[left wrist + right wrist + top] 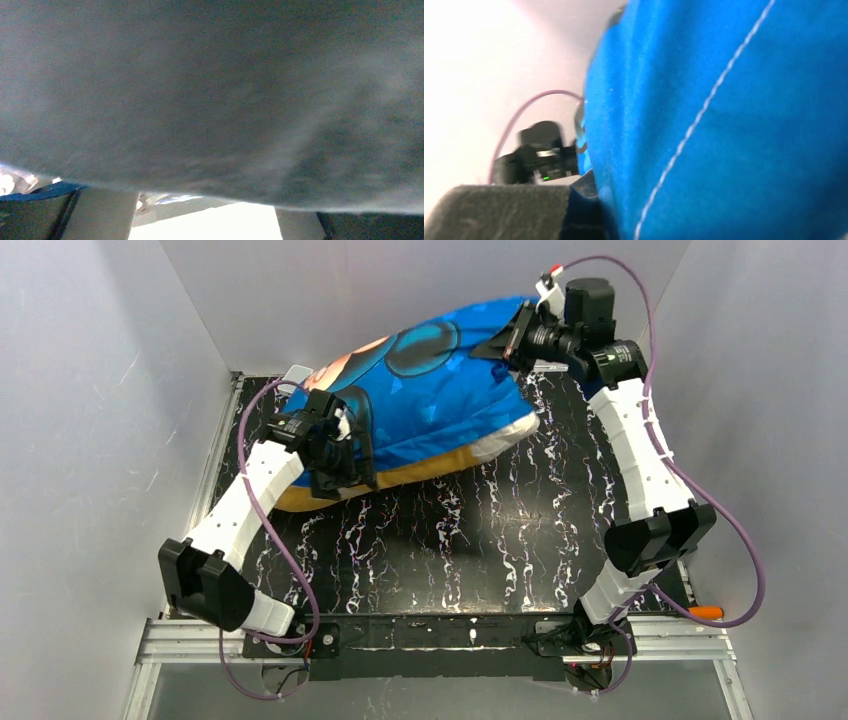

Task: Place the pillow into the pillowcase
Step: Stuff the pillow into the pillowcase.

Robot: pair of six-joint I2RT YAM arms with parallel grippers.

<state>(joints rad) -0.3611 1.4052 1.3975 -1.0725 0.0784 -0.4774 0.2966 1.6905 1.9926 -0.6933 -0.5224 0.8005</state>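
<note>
The right gripper (518,335) has its jaws pressed together on the far corner of the pillowcase (440,390), at about 1 o'clock of the table in the top view. In its wrist view the blue cloth (724,125), with a white stitched line, fills more than half the picture. The left gripper (345,455) lies against the near left end of the bundle, at about 10 o'clock. Its jaws are spread, though its wrist camera sees mostly blurred grey fabric (210,100) (it is very close to the lens).

From 3 o'clock through 6 to 8 o'clock the table (450,540) gives open room up to its near edge. On the far side the bundle reaches close to the back wall (400,300), and the side walls stand close at 9 and 3 o'clock.

The pillowcase is bright blue with a dark round ring and some orange and skin colour at its left end. Its orange-yellow underside (420,472) shows along the near edge. The pillow (508,435) is inside and makes the case plump. Only a white bulge shows at the right end, at about 2 o'clock, just under the blue edge.

The table is black with white marble veins. The walls are plain pale grey. A small orange object (705,612) lies at about 4 o'clock, beside the right arm's base.
</note>
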